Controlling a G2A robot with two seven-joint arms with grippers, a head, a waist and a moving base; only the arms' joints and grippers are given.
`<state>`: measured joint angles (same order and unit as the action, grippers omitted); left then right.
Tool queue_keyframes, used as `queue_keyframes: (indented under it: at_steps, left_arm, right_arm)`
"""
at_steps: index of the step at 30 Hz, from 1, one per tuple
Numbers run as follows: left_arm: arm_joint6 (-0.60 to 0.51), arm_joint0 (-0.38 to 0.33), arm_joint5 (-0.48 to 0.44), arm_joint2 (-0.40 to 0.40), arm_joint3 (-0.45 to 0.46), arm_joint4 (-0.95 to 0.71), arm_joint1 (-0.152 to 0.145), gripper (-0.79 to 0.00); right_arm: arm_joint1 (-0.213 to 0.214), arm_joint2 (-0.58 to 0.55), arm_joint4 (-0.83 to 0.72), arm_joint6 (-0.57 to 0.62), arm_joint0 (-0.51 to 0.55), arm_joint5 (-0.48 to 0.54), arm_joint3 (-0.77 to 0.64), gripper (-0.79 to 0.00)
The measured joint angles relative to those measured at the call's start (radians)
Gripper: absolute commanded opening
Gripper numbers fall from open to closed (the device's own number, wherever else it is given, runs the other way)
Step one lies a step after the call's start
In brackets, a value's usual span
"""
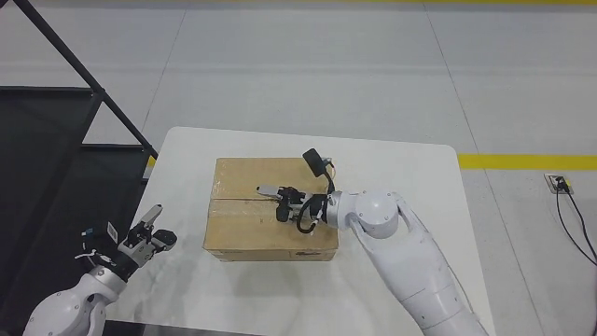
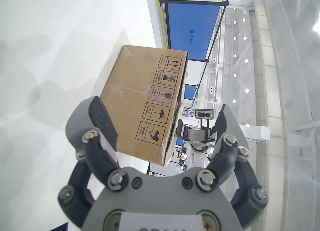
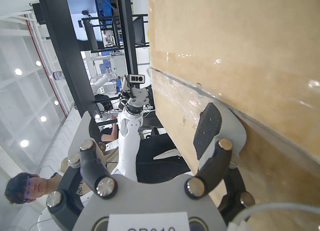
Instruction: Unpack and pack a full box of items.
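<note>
A closed brown cardboard box point(image 1: 252, 229) sits mid-table, with clear tape along its top seam. My right gripper point(image 1: 276, 201) hovers over the box top, open. In the right wrist view, one pad point(image 3: 207, 129) of the right gripper point(image 3: 150, 129) lies on the box point(image 3: 237, 54) beside the tape seam, and the other finger is up in the air above the box. My left gripper point(image 1: 149, 229) is near the table's front left corner, well clear of the box and open with nothing in it. The left wrist view has the left gripper point(image 2: 162, 122) facing the box's printed end point(image 2: 145, 102).
The white table point(image 1: 410, 159) has free room to the right of the box and in front of it. A black frame point(image 1: 65, 65) and a dark panel stand off the left edge. A cable point(image 1: 569, 215) lies on the floor at the right.
</note>
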<state>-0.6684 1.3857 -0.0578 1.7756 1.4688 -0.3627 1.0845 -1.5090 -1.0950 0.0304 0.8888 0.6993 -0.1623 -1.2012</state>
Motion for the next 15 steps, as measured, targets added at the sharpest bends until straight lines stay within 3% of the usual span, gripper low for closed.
queue_keyframes:
  at_steps: [15]
  left_arm:
    - [0.003, -0.003, 0.002, -0.001, -0.002, -0.004, -0.005, 0.0]
  right_arm:
    - [0.048, -0.131, 0.007, -0.029, 0.112, -0.03, -0.12, 0.0]
